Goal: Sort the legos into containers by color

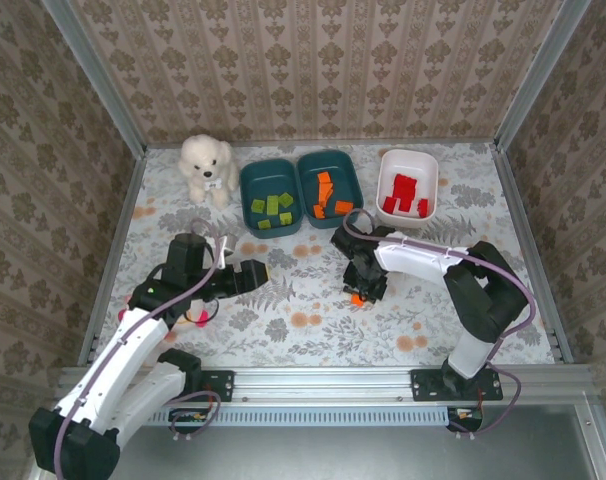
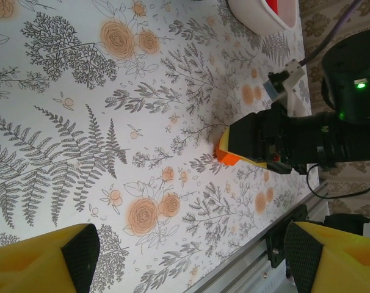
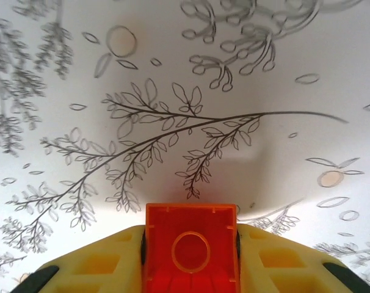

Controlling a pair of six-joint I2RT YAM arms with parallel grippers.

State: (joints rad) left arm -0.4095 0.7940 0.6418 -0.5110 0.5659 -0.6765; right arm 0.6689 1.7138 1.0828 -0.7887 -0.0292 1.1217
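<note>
An orange lego [image 3: 191,247] sits clamped between the yellow fingers of my right gripper [image 3: 191,235], hollow underside towards the camera, low over the floral tabletop. From above, that gripper [image 1: 360,288] and its lego [image 1: 356,299] are at mid-table, in front of the tubs. The left wrist view shows the same orange lego [image 2: 226,155] under the right gripper [image 2: 258,143]. My left gripper [image 1: 256,276] stands open to the left, fingers [image 2: 57,259] wide apart with nothing between them. At the back, one teal tub [image 1: 247,190] holds green legos, a second teal tub [image 1: 355,185] orange ones, and the white tub [image 1: 432,185] red ones.
A white plush dog [image 1: 207,168] sits left of the tubs. Something pink-red [image 1: 195,318] lies partly hidden under my left arm. Patterned walls enclose the table, and a metal rail [image 1: 323,382] runs along the near edge.
</note>
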